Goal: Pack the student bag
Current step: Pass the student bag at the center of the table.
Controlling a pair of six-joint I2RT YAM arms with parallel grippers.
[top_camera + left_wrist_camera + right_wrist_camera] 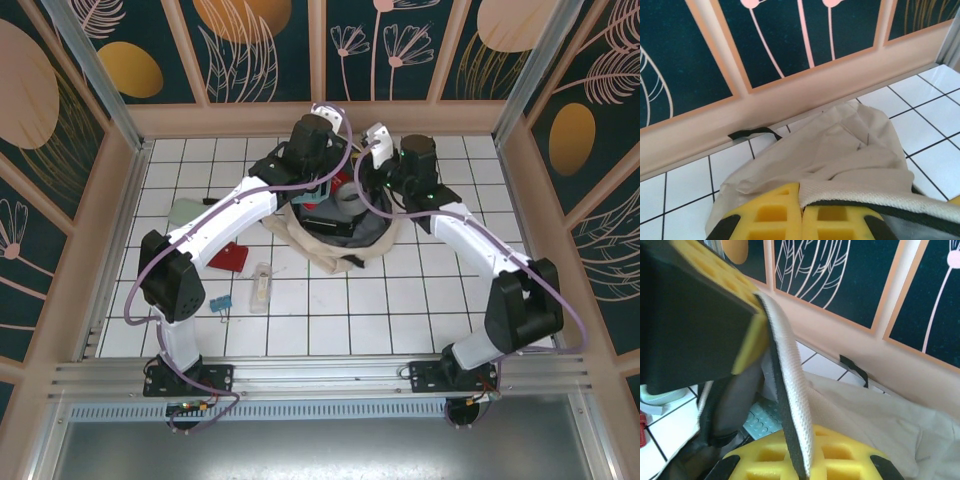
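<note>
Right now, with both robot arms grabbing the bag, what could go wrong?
1. The left jaws and right jaws each pinch just the thin edge of the student bag. The soft cloth might slip out, and the bag's mouth could flop shut.
2. A red thing and a blue thing lie outside on the table. Both arms are busy, so fetching them probably means letting go of one side.

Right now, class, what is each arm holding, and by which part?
Both hold the bag by the cream rim of its opening, jaws shut on it.
</note>
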